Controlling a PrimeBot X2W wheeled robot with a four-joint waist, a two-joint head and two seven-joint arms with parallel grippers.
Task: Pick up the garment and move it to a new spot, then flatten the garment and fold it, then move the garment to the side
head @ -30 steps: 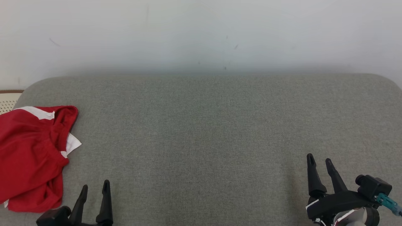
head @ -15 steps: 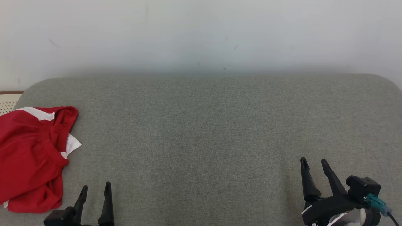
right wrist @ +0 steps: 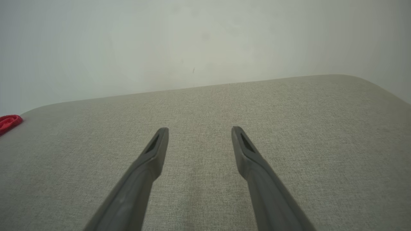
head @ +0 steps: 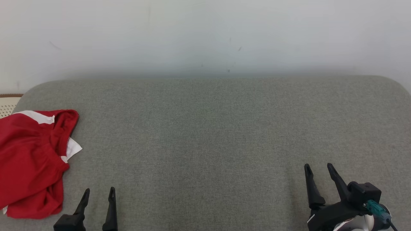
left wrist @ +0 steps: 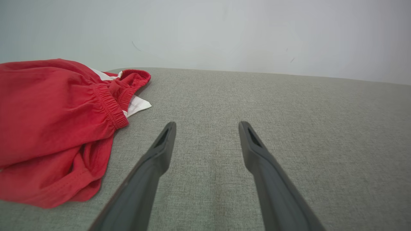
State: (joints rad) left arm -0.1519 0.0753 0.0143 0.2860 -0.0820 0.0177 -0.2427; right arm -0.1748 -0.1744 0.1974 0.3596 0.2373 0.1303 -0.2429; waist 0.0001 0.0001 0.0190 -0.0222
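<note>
Jaws: two pairs, wide; one garment (head: 30, 160).

Red garment (head: 32, 163) with white trim, crumpled at the left edge of the grey fabric tabletop (head: 208, 128). Left gripper (head: 99, 190) at lower left, near the garment but apart from it; right gripper (head: 319, 166) at lower right, well apart. Both have fingers spread, empty. Pale wall (head: 205, 35) behind.

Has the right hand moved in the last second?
Yes. The right hand has drawn back toward the robot and slightly left, away from the far edge of the grey fabric cushion.
</note>
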